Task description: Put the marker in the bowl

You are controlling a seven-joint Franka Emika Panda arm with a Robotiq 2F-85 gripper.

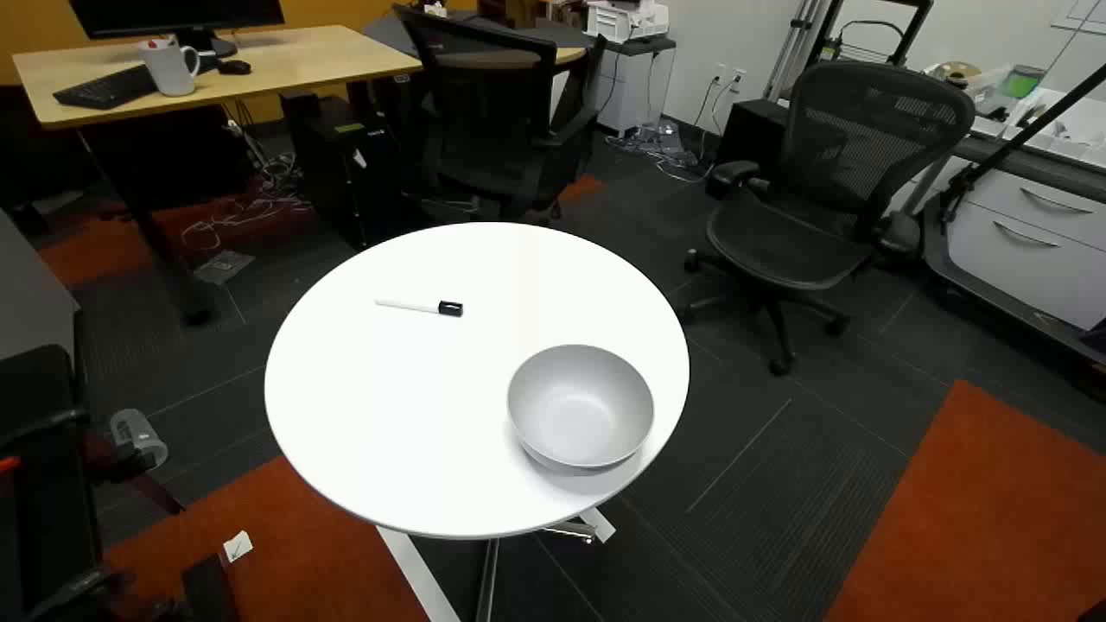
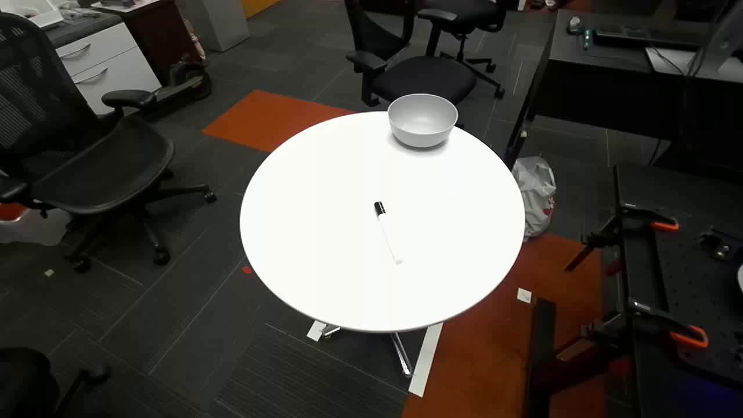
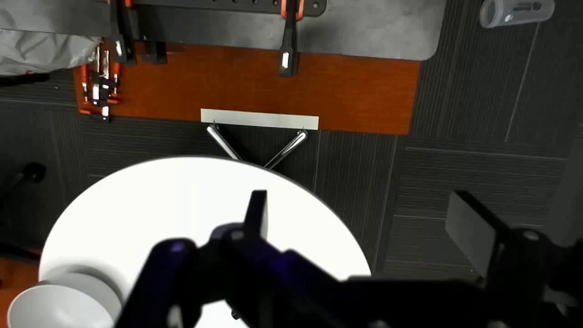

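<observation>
The marker (image 1: 408, 305) lies flat on the round white table, with a white barrel and a black cap. It also shows in an exterior view (image 2: 389, 235), pointing roughly toward the bowl. In the wrist view only a bit of its black cap (image 3: 235, 314) shows; the gripper hides the rest. The light grey bowl (image 1: 579, 406) stands upright near the table's edge, apart from the marker. It also shows in an exterior view (image 2: 422, 122) and at the lower left of the wrist view (image 3: 63, 303). My gripper (image 3: 360, 205) is open and empty, high above the table's edge. Neither exterior view shows it.
The round white table (image 1: 380, 415) stands on a thin metal base. Office chairs (image 1: 838, 190) stand around it. A dark bench (image 3: 364, 27) with clamps (image 3: 288, 50) is beside the table. A clear plastic cup (image 3: 517, 12) lies on the floor.
</observation>
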